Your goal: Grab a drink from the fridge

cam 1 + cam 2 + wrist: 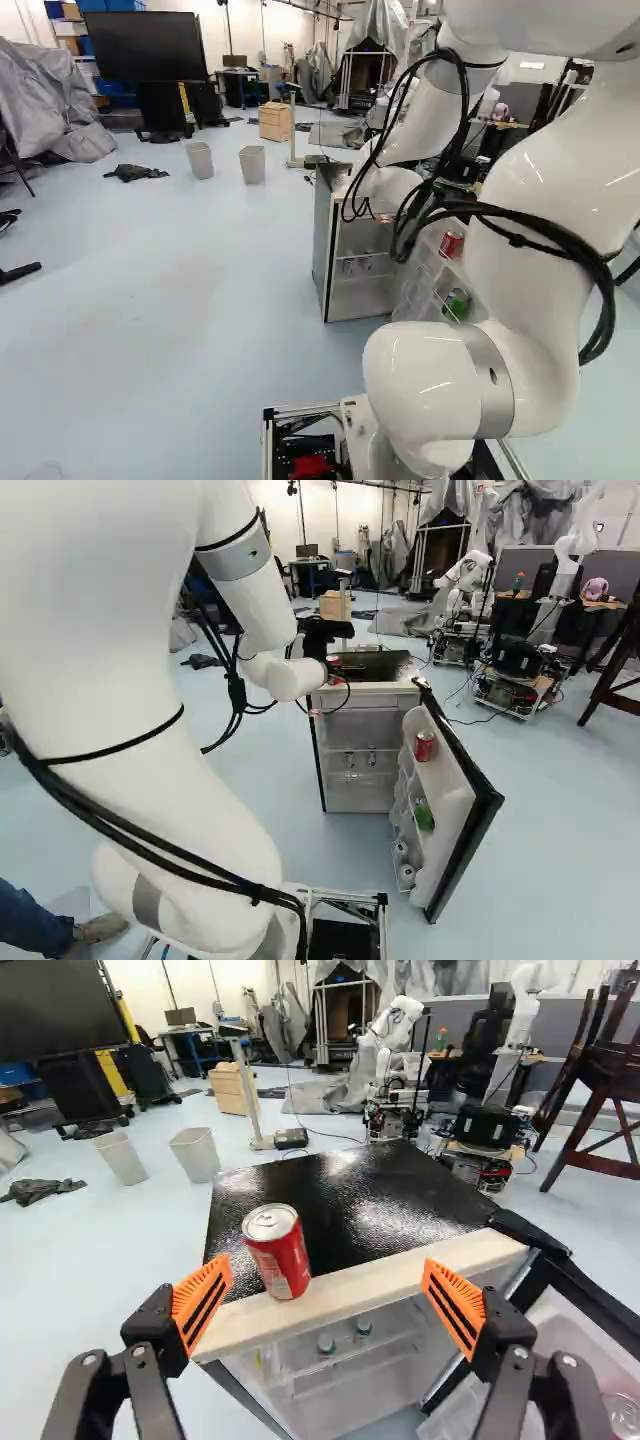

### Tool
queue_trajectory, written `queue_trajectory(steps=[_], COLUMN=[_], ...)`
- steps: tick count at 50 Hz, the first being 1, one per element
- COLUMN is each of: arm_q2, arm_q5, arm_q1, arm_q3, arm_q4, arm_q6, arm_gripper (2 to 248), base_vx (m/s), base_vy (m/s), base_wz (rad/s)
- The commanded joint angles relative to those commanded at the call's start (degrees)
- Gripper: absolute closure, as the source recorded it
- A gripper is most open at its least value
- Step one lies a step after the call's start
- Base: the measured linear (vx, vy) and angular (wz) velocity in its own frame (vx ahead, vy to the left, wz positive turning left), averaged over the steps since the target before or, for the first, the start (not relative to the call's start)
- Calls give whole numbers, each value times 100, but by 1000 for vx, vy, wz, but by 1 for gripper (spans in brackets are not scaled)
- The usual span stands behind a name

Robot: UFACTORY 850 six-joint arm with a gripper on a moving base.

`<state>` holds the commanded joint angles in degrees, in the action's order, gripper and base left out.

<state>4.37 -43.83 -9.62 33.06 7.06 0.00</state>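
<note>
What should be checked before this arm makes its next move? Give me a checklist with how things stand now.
1. Fridge door open: ok.
2. Fingers open: ok, spread wide.
3. Red can upright: ok, standing on the fridge top by its front edge.
4. Can centred between the fingers: not ok, it is nearer one of them.
5. Can full: cannot tell.

A large black screen [145, 45] is standing at the back of the left base view, grey sheeting [55, 95] bunching beside it. Two grey bins [253, 165] are standing apart, a dark cloth [136, 173] lying nearby. Beyond, a wooden cabinet [274, 121] is sitting; another robot [465, 577] is standing farther right.
</note>
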Motion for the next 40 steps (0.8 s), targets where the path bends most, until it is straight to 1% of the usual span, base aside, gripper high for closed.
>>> queue_trajectory(steps=[40], arm_q2=[-908], arm_q5=[1658], arm_q1=[-806], arm_q3=[-357], arm_q4=[771], arm_q6=[0], arm_gripper=[3], base_vx=[0], base_vy=[0], base_wz=[0])
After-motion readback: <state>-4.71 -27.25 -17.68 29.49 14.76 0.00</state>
